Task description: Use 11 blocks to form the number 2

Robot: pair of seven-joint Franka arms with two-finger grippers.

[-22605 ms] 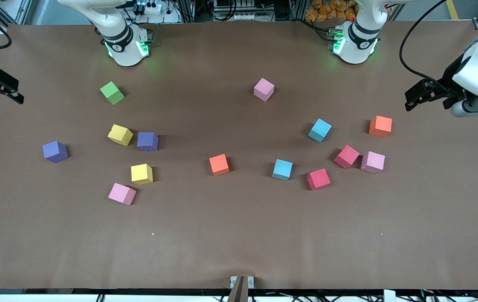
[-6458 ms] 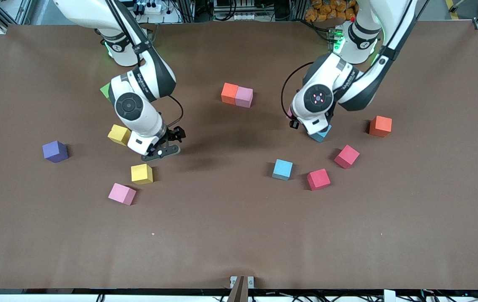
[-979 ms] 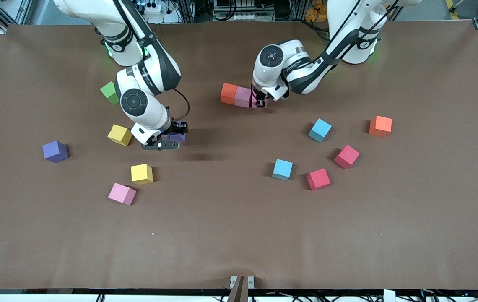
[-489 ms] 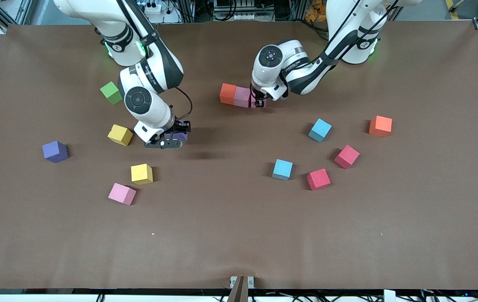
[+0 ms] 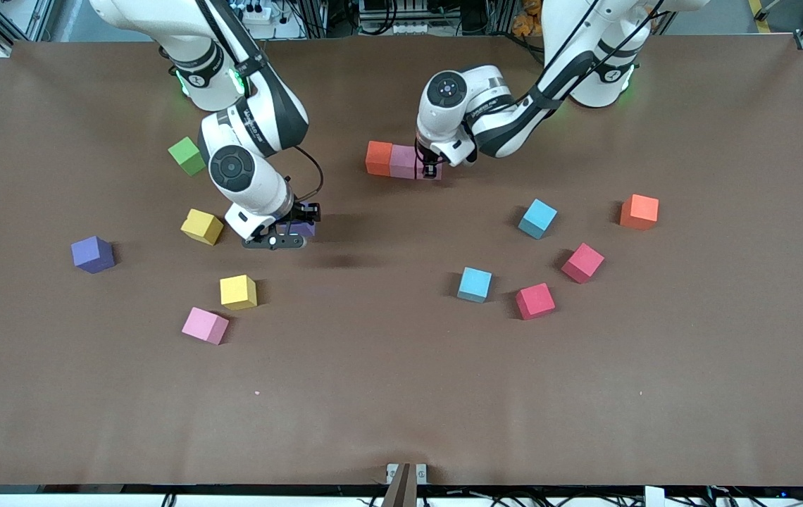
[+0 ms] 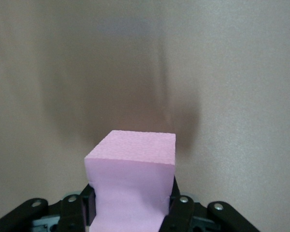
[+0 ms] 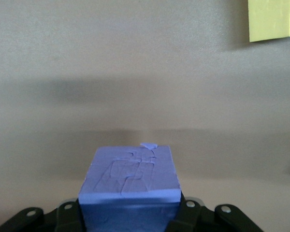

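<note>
An orange block and a pink block sit side by side in a row on the table, between the two arm bases. My left gripper is opening around another pink block, low against the pink end of that row. My right gripper is shut on a purple block, which hangs a little above the table beside a yellow block. No digit shape shows beyond this short row.
Loose cubes lie around. Toward the right arm's end are green, purple, yellow and pink. Toward the left arm's end are two light blue, two red and one orange.
My left gripper has pushed its pink block against the row, sliding the orange and pink blocks slightly toward the right arm's end. My right gripper drifted a little with the purple block, then stopped.
</note>
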